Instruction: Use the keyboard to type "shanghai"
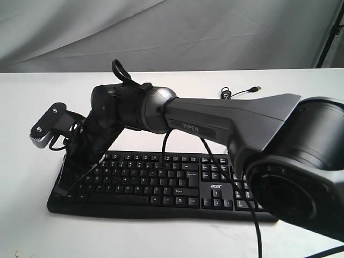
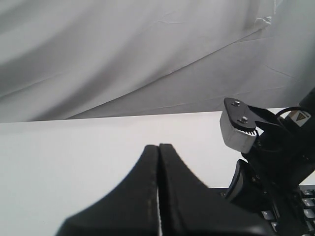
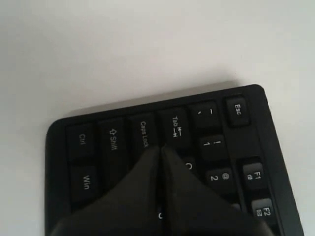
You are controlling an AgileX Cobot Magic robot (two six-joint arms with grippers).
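The black keyboard (image 1: 177,185) lies across the white table, with an "acer" logo near its number pad. My right arm reaches across it to its left end. There the right gripper (image 1: 67,187) points down, shut with nothing between its fingers. In the right wrist view its tip (image 3: 160,147) hovers by the Caps Lock and Tab keys of the keyboard (image 3: 236,109); whether it touches a key I cannot tell. My left gripper (image 2: 158,146) is shut and empty over bare table beside the keyboard's corner (image 2: 307,201). It does not show in the exterior view.
The keyboard's thin black USB cable (image 1: 239,92) lies coiled on the table behind it, plug free. The right arm's grey wrist camera (image 1: 45,126) sticks out to the left and shows close by in the left wrist view (image 2: 238,129). A grey cloth backs the table.
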